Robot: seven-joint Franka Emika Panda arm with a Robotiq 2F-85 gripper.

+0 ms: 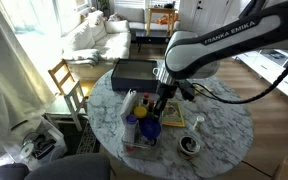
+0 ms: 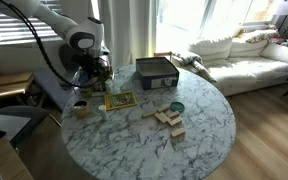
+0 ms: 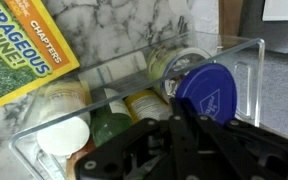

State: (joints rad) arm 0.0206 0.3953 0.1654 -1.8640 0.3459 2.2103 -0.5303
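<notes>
Several jars in the bin, none lifted

One round marble surface [image 1: 219, 135] carries everything, and the arm [image 1: 219, 45] bends over it. Under the arm stands a clear bin [image 3: 242, 70], just beside a book [image 3: 14, 45]. The tool [image 1: 161, 102] hangs over the bin, clenched. The wrist view shows a blue lid between its fingers, though they are dark and hard to read. Jars [image 3: 64, 125] stand packed inside the bin, and the blue lid [image 3: 206, 90] is loose, held by the tool. By my judgement the work at the bin is under way: several jars sit inside and the blue lid is gripped.
</notes>
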